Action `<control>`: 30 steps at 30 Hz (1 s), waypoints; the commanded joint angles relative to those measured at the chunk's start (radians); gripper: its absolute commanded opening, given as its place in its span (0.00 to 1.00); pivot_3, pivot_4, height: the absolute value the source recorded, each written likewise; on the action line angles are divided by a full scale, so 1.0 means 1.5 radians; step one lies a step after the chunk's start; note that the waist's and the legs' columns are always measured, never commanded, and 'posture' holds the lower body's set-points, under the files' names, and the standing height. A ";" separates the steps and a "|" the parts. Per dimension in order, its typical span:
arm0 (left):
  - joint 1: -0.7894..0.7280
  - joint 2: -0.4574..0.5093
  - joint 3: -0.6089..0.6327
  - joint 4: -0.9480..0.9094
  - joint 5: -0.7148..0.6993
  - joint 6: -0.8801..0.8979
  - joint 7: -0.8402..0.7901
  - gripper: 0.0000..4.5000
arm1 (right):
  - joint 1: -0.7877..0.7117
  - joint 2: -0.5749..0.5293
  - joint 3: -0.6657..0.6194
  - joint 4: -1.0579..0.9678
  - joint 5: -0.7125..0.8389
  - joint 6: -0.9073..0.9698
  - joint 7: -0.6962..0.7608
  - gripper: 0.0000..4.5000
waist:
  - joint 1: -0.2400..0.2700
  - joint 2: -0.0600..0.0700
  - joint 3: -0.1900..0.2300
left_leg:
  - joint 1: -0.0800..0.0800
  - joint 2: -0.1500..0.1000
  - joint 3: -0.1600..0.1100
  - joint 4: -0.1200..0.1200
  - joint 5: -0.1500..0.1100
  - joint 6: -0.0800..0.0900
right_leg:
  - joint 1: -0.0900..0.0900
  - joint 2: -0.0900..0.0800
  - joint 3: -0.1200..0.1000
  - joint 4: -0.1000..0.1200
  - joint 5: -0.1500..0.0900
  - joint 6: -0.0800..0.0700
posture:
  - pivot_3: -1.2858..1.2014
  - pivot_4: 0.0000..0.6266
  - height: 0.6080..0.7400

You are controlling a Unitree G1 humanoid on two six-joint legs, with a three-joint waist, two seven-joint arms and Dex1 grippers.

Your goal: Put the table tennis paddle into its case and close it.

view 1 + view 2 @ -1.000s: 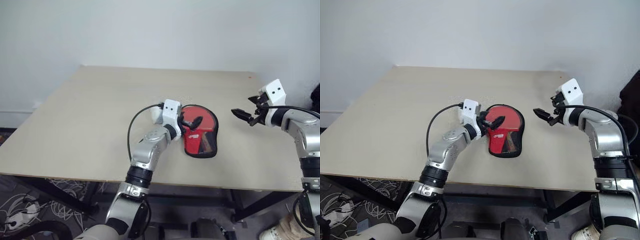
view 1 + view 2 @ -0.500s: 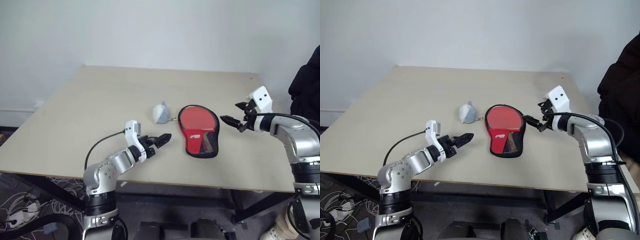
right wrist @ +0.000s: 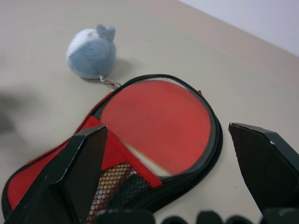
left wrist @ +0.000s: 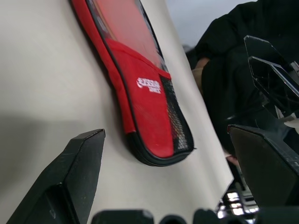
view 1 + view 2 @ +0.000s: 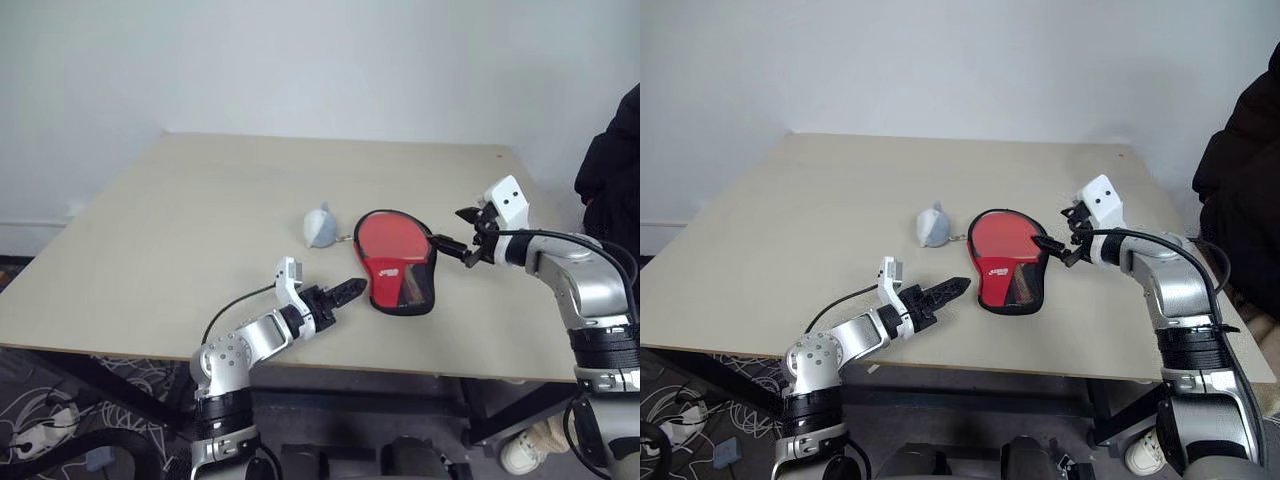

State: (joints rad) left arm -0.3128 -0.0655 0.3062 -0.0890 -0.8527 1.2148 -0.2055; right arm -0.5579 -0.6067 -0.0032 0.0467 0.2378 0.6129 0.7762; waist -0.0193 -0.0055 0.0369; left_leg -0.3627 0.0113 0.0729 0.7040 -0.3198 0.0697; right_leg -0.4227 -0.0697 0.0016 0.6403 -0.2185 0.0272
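The case (image 5: 400, 285) lies open on the table, red with black edging and a mesh pocket. The table tennis paddle (image 5: 396, 238) rests inside it. Its round red face shows through the case's clear window, and its handle end is tucked under the red pocket flap. My left gripper (image 5: 345, 292) is open, low over the table just left of the case's narrow end and pointing at it. My right gripper (image 5: 450, 235) is open too, close beside the case's right rim with nothing between its fingers (image 3: 77, 177). Seen from the left wrist, the case (image 4: 145, 102) lies ahead.
A small grey-white plush charm (image 5: 320, 227) on a chain lies just left of the case's round end. A person in dark clothing (image 5: 610, 170) stands at the table's right side. The table's near edge (image 5: 330, 372) runs close below my left arm.
My left gripper has pulled off the case, rolled, and dropped low toward the near edge, uncovering the charm. My right gripper has moved left up to the case's rim. The person at the right has come further into view.
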 commanded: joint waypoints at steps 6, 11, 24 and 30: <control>-0.044 -0.022 0.045 0.048 -0.067 0.028 0.042 1.00 | 0.034 -0.039 0.008 -0.079 0.032 -0.003 0.075 1.00 | 0.000 0.000 0.000 | 0.000 0.000 0.000 0.000 0.000 0.000 | 0.000 0.000 0.000 0.000 0.000 0.000 | 0.52 0.00 1.00; -0.061 -0.022 0.064 0.087 -0.082 0.044 0.059 1.00 | 0.073 -0.090 0.027 -0.102 0.035 -0.037 0.150 1.00 | 0.000 0.000 0.000 | 0.000 0.000 -0.001 0.000 -0.001 0.001 | 0.001 0.000 0.000 0.000 0.000 0.000 | 0.52 0.00 1.00; -0.119 -0.017 0.088 0.218 -0.085 0.051 0.058 1.00 | 0.094 -0.108 0.032 -0.107 0.037 -0.066 0.191 1.00 | 0.000 -0.001 0.000 | 0.001 0.000 -0.001 0.000 0.000 0.000 | 0.001 0.000 0.000 0.000 0.000 0.000 | 0.52 0.00 1.00; -0.150 -0.016 0.088 0.270 -0.075 0.027 0.050 1.00 | 0.102 -0.098 0.029 -0.122 0.042 -0.050 0.176 1.00 | 0.000 -0.001 0.000 | 0.000 -0.001 -0.001 0.001 0.000 0.000 | 0.001 0.000 0.000 0.000 0.000 0.000 | 0.52 0.00 1.00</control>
State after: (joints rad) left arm -0.5018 -0.0874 0.4416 0.3069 -0.9586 1.2721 -0.1132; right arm -0.3999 -0.7600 0.0607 -0.1012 0.2791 0.5335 1.0521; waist -0.0190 -0.0075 0.0374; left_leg -0.3620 0.0102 0.0714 0.7050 -0.3197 0.0698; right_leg -0.4208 -0.0696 0.0015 0.6397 -0.2186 0.0273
